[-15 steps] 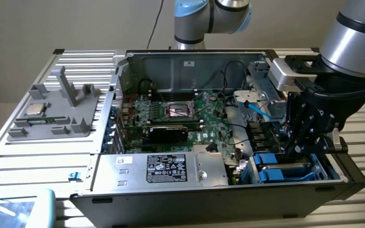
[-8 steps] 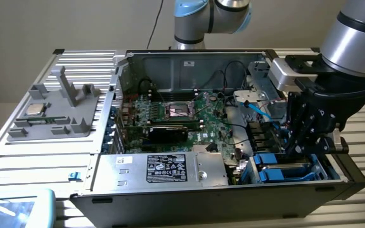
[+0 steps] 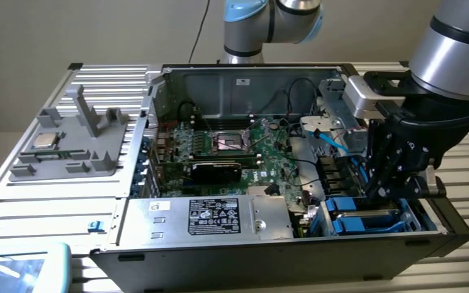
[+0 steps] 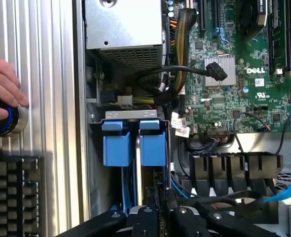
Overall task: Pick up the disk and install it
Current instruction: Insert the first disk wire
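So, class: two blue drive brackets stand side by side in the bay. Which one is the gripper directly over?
The blue bracket nearer the motherboard: the gripper lines up with it, while its twin sits nearer the case wall.

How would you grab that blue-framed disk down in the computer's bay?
Probably the blue bracket end of the disk, reached from the case's open side, where the claw is. The disk sits sunk in its bay beside a second blue bracket, so its flat faces look walled in and only that end is exposed.

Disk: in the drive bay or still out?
In. The disk stands edge-up in the bay beside a second blue bracket, the pincer at its end.
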{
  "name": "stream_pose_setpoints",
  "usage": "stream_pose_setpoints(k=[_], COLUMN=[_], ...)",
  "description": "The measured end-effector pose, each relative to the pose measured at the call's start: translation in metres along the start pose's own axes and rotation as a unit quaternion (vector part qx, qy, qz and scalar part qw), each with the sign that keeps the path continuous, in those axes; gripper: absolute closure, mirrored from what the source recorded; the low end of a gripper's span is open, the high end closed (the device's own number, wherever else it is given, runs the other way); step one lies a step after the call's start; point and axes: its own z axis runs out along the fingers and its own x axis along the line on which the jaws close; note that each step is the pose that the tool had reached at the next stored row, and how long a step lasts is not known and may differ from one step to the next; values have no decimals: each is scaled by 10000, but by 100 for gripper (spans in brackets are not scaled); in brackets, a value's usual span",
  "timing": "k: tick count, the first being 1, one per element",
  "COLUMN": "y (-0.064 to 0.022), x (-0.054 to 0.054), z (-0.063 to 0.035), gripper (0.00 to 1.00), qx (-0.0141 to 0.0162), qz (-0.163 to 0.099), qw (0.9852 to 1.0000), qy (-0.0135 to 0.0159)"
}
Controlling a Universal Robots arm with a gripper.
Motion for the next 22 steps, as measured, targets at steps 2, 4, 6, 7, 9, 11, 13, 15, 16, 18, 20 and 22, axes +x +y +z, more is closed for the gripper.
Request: stream_pose_setpoints(k=[2, 4, 6, 7, 9, 11, 13, 15, 16, 18, 20, 22], y=[0, 1, 2, 2, 1, 2, 2, 2, 2, 2, 0, -5], x=[-1, -4, -6, -6, -6, -10, -16, -17, -18, -18, -18, -19], z=[3, 8, 8, 8, 8, 9, 10, 15, 18, 22, 26, 28], gripper=[84, 84, 84, 84, 84, 84, 84, 84, 84, 84, 84, 84], qx=[0, 0, 2, 2, 3, 4, 5, 5, 5, 5, 5, 4], qz=[-1, 0, 0, 0, 0, -1, 0, 0, 0, 0, 0, 0], qw=[10000, 10000, 10000, 10000, 10000, 10000, 10000, 10000, 10000, 10000, 10000, 10000], qy=[1, -3, -2, -1, 0, 1, 5, 7, 9, 10, 9, 9])
